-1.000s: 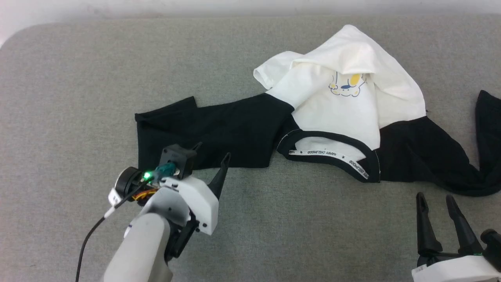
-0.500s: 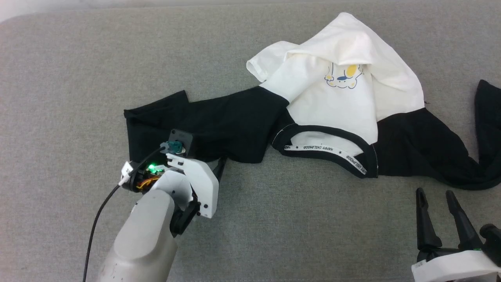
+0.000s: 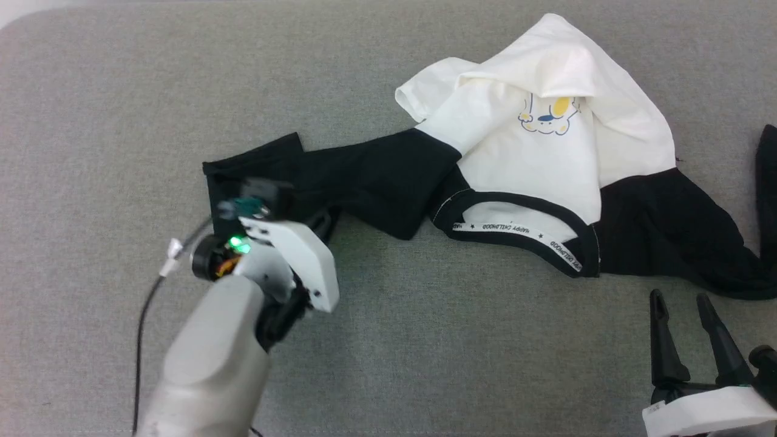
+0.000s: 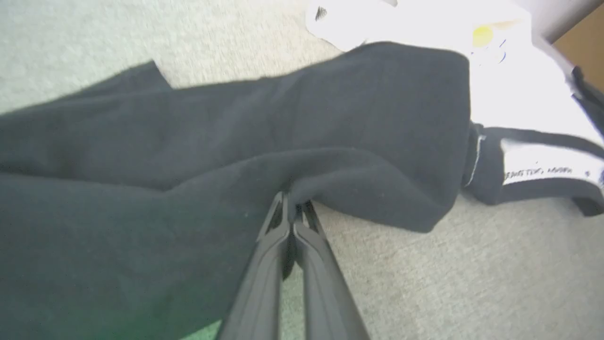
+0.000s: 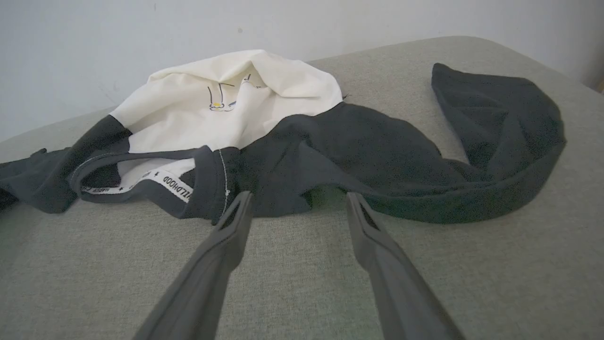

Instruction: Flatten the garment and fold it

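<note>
The garment (image 3: 528,158) lies crumpled on the grey surface: white body bunched at the back, black collar with lettered tape toward me, black sleeves spread left and right. My left gripper (image 3: 325,221) is shut on the near edge of the left black sleeve (image 3: 364,182); in the left wrist view its fingertips (image 4: 293,208) pinch a fold of the sleeve (image 4: 188,156). My right gripper (image 3: 683,300) stands open at the lower right, a little short of the right black sleeve (image 3: 668,230). In the right wrist view its gripper (image 5: 297,200) points at that sleeve (image 5: 377,156), holding nothing.
The grey padded surface (image 3: 461,352) stretches wide, with bare room in front and to the left. A black cable (image 3: 142,340) trails from my left wrist. A pale wall (image 5: 141,28) rises behind the surface.
My left gripper went forward onto the left sleeve's near edge and closed on it, bunching the fabric. The head camera shifted slightly. The right gripper stayed put and open.
</note>
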Controlling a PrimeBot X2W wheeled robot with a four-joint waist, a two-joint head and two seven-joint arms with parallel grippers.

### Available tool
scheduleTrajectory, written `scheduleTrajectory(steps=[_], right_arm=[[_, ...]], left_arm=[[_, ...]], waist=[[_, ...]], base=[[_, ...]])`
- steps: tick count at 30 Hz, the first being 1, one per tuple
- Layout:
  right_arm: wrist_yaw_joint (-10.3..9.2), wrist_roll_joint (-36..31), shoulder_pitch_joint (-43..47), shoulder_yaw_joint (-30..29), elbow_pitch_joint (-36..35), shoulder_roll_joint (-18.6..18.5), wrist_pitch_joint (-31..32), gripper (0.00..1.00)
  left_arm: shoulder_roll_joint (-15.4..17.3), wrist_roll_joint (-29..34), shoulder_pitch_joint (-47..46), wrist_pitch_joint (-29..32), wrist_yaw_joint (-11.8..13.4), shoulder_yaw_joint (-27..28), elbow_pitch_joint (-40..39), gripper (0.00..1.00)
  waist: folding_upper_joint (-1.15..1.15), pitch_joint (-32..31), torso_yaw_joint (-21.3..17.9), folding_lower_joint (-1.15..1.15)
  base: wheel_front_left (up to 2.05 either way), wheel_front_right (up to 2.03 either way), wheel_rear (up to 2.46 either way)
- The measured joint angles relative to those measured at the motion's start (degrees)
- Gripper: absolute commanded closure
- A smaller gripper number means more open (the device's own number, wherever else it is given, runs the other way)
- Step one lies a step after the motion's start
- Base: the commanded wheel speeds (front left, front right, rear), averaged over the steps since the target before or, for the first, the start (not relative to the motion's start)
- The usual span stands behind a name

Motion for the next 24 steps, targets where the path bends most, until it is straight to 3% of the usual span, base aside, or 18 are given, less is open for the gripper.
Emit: scheduleTrajectory(steps=[2, 9, 13, 14, 15, 24], right_arm=[[0.0, 0.0, 0.0, 0.1, 0.0, 0.0, 0.0, 0.0], [0.0, 0.1, -0.3, 1.1, 0.4, 0.0, 0.3, 0.0], [0.0, 0.2, -1.4, 1.4, 1.1, 0.0, -0.1, 0.0], [0.0, 0.2, -1.6, 1.6, 1.4, 0.0, -0.2, 0.0], [0.0, 0.2, -1.8, 1.8, 1.6, 0.0, -0.2, 0.0], [0.0, -0.4, -2.1, 1.7, 3.3, 0.0, -0.2, 0.0]], left_arm=[[1.7, -3.3, -0.1, 0.1, 0.0, 1.3, -3.8, 1.0], [13.5, -4.4, -5.3, 2.1, 0.9, 8.4, -11.7, 1.0], [15.8, -4.2, -6.0, 2.2, 2.5, 10.4, -11.1, 1.0], [15.8, -4.4, -6.0, 2.2, 3.1, 10.7, -10.5, 0.64], [15.9, -4.4, -6.1, 2.6, 3.1, 10.5, -10.0, 0.0], [14.0, -6.7, -4.0, -0.5, 2.1, 10.0, -14.6, 0.0]], waist=[[0.0, 0.0, 0.2, 0.0], [0.0, 1.5, -0.4, -0.01], [0.0, 3.1, -1.5, -0.01], [0.0, 3.5, -1.8, -0.01], [0.0, 4.0, -2.0, -0.01], [0.0, 4.8, -2.3, -0.01]], base=[[0.0, 0.0, 0.0], [0.0, 0.0, 0.0], [0.0, 0.0, 0.0], [0.0, 0.0, 0.0], [0.0, 0.0, 0.0], [0.0, 0.0, 0.0]])
